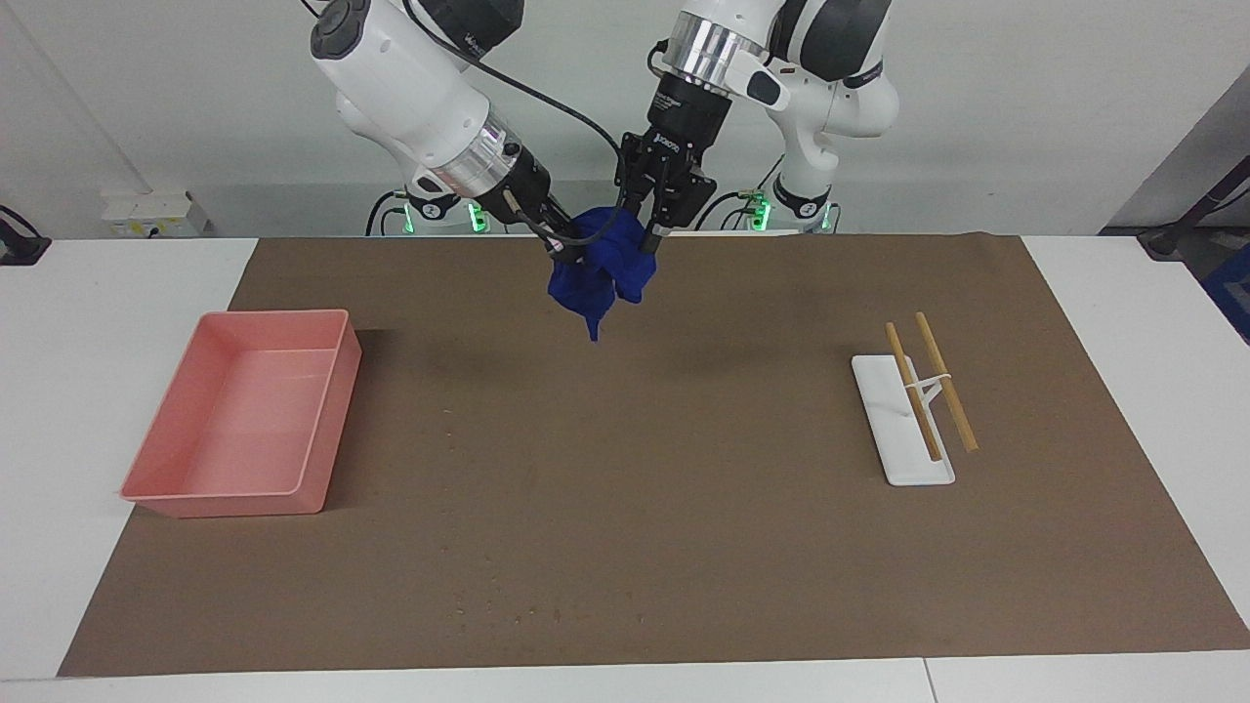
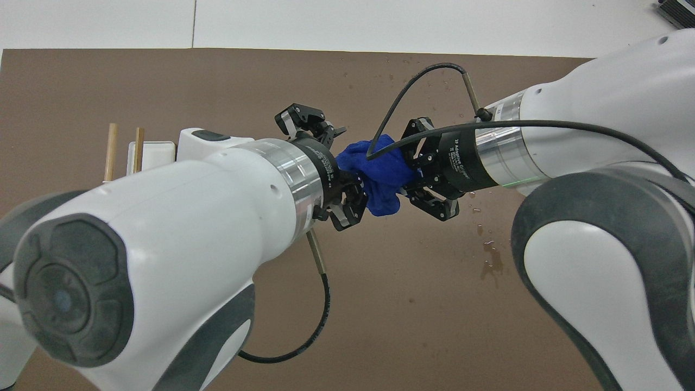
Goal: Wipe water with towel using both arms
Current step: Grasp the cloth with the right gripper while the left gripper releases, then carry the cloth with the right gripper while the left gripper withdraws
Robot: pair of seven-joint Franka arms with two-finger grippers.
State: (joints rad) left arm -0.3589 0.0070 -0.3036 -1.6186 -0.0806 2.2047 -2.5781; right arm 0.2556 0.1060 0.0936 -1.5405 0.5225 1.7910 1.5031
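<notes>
**Tabletop and its load**

A white tabletop (image 1: 117,293) carried a brown mat (image 1: 645,508). On the mat sat a pink tray (image 1: 244,425) toward the right arm's end, a white holder (image 1: 894,430) with two wooden sticks (image 1: 945,395) toward the left arm's end, and water droplets (image 2: 491,260).

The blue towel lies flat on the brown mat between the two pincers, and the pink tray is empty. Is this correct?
Not quite. The facing view shows the blue towel bunched and hanging in the air above the brown mat, between the two pincers, not lying flat. The pink tray is indeed empty.

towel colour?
Solid deep blue towel, no pattern, bunched up in the air between both grippers. Clearest in the facing view.
</notes>
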